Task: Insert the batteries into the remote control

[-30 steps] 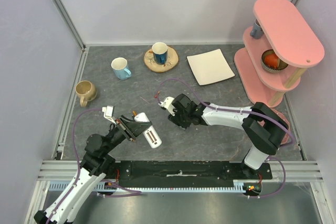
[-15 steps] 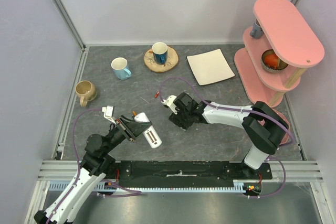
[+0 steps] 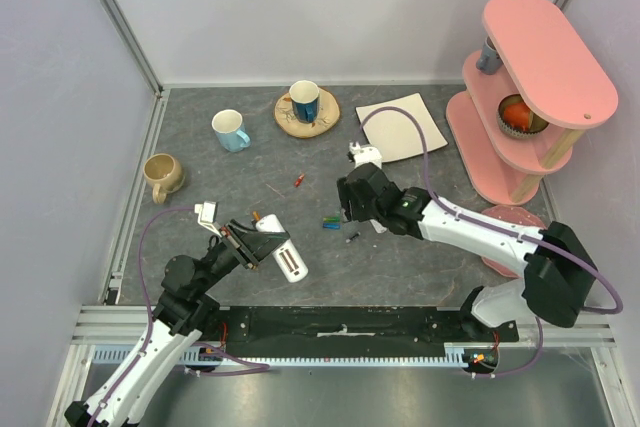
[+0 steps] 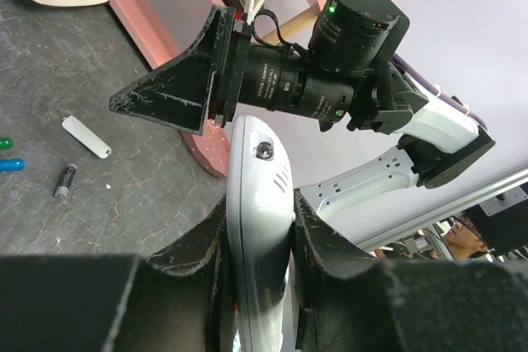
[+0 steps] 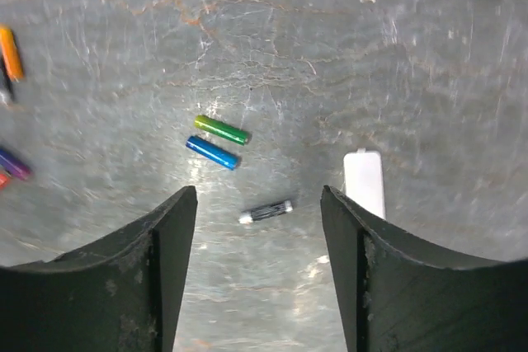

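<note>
The right gripper has swung right and opened wide — it holds nothing. A green battery and a blue battery lie on the table below it. The left gripper squeezes the remote control, near left — not loaded yet.

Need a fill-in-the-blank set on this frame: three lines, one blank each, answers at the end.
1. The remote control is clamped between the jaws of the ___ arm.
2. The right gripper hangs above the table with its jaws ___ and nothing between them.
3. In the right wrist view, the green battery lies on the table right beside a ___ one.

Missing words: left; open; blue
</note>
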